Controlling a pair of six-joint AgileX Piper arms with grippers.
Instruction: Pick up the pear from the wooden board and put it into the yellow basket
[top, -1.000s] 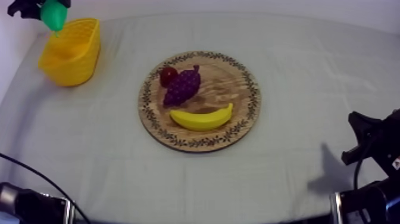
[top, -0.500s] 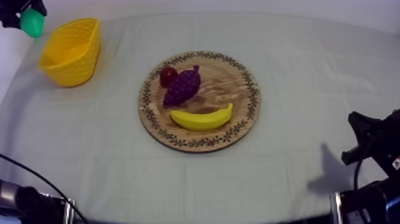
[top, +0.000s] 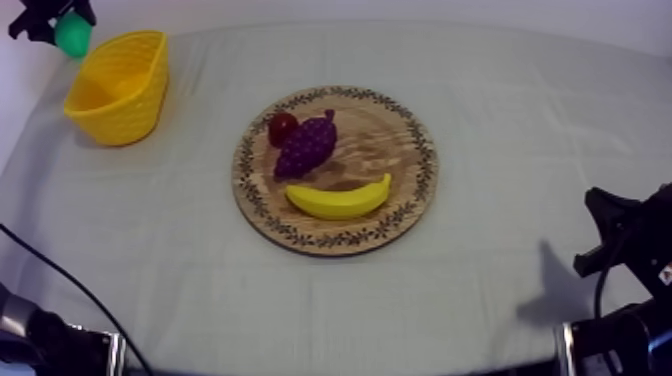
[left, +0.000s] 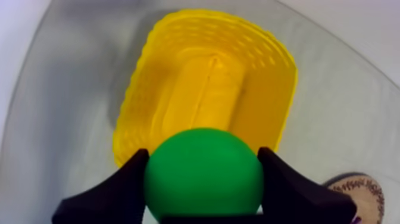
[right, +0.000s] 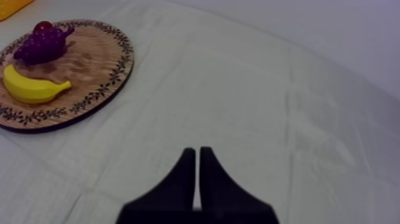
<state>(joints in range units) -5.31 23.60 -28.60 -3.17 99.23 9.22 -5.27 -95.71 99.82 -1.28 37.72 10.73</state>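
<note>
The yellow basket (top: 140, 105) stands at the top view's upper left. Just left of its rim hangs the pear (top: 72, 36), clamped in the left gripper (left: 202, 158). Best to centre it over the opening, lower, then release. The right gripper (right: 197, 156) rests pressed together.

Small red fruit (top: 282, 127) part-hidden behind grapes (top: 306, 146). L wrist view: pear (left: 203, 176) masks part of yellow basket (left: 202, 71) rim; wooden board (left: 359, 195) cut off at edge.
</note>
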